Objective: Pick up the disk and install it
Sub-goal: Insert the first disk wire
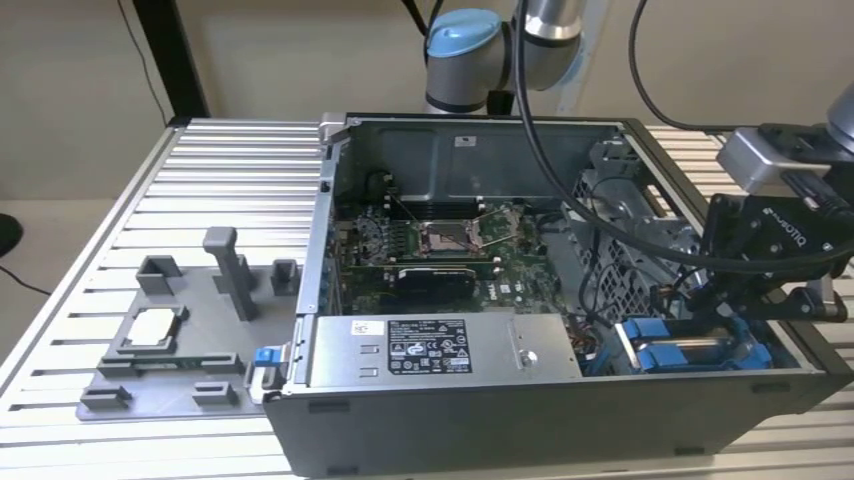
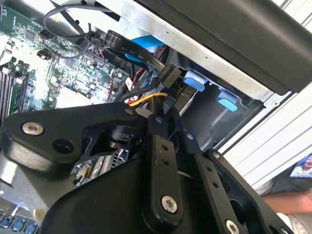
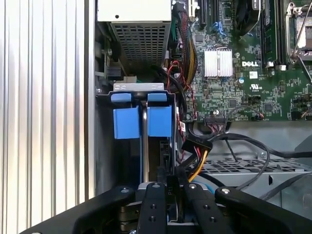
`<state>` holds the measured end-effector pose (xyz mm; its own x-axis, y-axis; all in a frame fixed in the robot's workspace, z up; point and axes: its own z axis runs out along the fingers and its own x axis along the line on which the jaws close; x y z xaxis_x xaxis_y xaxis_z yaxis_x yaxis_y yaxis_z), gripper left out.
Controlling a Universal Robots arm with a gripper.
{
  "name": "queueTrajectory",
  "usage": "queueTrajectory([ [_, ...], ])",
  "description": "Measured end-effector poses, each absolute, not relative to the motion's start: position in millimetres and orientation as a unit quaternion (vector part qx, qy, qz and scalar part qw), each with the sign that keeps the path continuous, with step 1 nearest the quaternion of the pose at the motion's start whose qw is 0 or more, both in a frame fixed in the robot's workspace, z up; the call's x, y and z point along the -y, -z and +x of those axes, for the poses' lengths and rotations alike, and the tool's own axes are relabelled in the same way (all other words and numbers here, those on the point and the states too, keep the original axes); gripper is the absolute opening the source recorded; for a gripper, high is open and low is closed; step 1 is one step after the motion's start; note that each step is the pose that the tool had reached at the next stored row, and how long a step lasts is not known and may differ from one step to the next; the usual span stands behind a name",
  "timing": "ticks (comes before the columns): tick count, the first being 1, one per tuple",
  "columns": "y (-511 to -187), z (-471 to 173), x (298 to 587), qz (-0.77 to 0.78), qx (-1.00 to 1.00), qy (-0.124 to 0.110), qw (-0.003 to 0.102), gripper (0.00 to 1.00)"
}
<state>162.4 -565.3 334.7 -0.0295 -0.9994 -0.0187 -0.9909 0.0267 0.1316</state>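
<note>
The disk shows as a blue plastic carrier sitting in the drive bay at the front corner of the open computer case, on the exterior view's right. Its two blue tabs stand side by side in the bay in the first wrist view, and the second wrist view shows the blue tabs too. My gripper hangs just above that bay, beside the cables. In both wrist views its black fingers meet at the tips, and I see nothing held between them. The gripper sits close to a black cable plug.
A grey power supply box with a black label lies along the case's front. The motherboard fills the middle. Bundled black, yellow and red cables run beside the bay. On the exterior view's left, a grey fixture plate holds a small square chip.
</note>
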Motion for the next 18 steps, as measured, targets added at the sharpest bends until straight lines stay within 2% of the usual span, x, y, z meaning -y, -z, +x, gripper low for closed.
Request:
queueTrajectory([
  [5,-335.0,162.2,565.3,0.695,0.715,0.058,0.044,0.00],
  [18,-342.7,163.9,565.3,0.695,0.715,0.061,0.047,0.00],
])
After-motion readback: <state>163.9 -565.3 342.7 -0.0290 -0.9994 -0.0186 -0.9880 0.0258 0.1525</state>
